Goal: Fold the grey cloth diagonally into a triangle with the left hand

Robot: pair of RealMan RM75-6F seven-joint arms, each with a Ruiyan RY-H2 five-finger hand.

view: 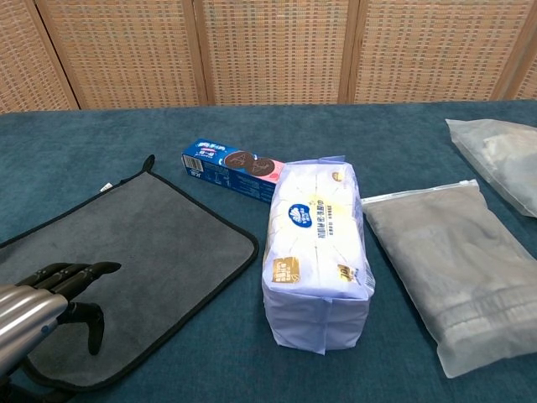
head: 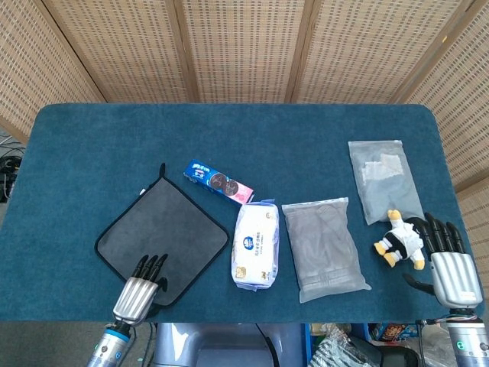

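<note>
The grey cloth (head: pixel 162 232) with black edging lies flat on the blue table, turned like a diamond, at the front left. It also fills the left of the chest view as the grey cloth (view: pixel 143 243). My left hand (head: pixel 141 287) hovers over or rests on its near corner, fingers stretched forward. In the chest view my left hand (view: pixel 46 295) has its thumb pointing down at the cloth, and nothing is gripped. My right hand (head: pixel 447 258) lies open at the front right edge, beside a small plush toy (head: pixel 401 240).
A blue biscuit box (head: pixel 219 182) lies just behind the cloth's right corner. A white tissue pack (head: pixel 254 245) stands close to the cloth's right side. Further right lie a grey bagged garment (head: pixel 324 248) and a clear bag (head: pixel 384 180). The table's front edge runs under my left wrist.
</note>
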